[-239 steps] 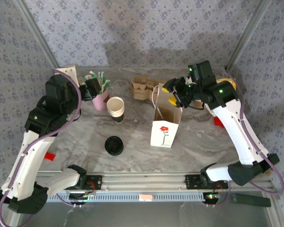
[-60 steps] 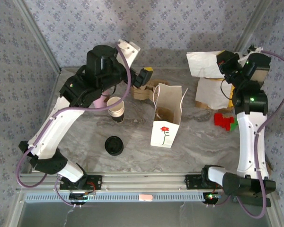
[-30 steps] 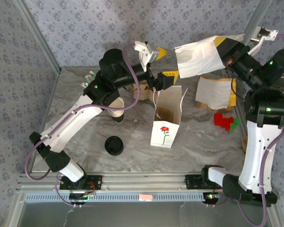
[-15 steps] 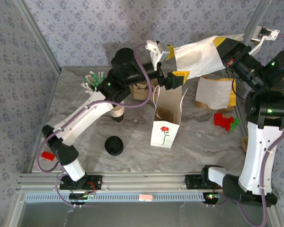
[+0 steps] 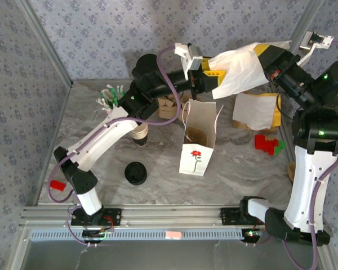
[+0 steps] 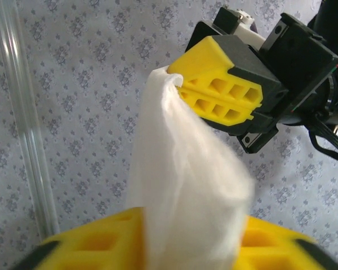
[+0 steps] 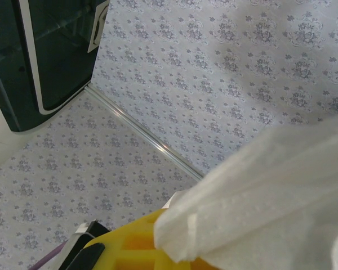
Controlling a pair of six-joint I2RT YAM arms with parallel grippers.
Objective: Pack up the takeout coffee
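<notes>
The takeout coffee, a black-lidded cup seen from above, stands on the table at the front left, far from both grippers. High over the back of the table a white paper bag hangs stretched between the two arms. My left gripper is closing on its left end, and in the left wrist view the paper rises between my yellow fingers. My right gripper is shut on the other end, its yellow finger pinching the top of the bag. The right wrist view has the bag lying over a yellow finger.
An open white carton with a red flower stands mid-table under the bag. A stack of lidless cups, a pink holder of stirrers and brown cardboard sit behind left. More white bags and a red item lie right.
My left gripper has reached right to the hanging bag's free end and is closing on it; before, it stood open beside it. The right arm has risen with the bag.
</notes>
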